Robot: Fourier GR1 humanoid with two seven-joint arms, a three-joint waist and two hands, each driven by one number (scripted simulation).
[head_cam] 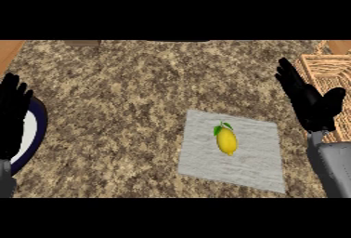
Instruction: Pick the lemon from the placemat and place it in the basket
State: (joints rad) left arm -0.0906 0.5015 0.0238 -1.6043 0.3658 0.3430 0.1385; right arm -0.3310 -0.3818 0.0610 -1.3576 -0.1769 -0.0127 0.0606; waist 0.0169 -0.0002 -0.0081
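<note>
A yellow lemon (227, 141) with a green leaf lies near the middle of a grey placemat (257, 160) on the granite counter. A woven wicker basket (330, 69) stands at the right edge, partly cut off. My right hand (310, 103) is held up with straight fingers, to the right of the placemat and in front of the basket, apart from the lemon. At the left edge my left hand (12, 116) rests open with fingers up, over a plate.
A white plate with a dark blue rim (34, 132) lies at the left edge, partly hidden by my left hand. Bare granite counter spreads between the plate and the placemat. Wooden strips show at the far corners.
</note>
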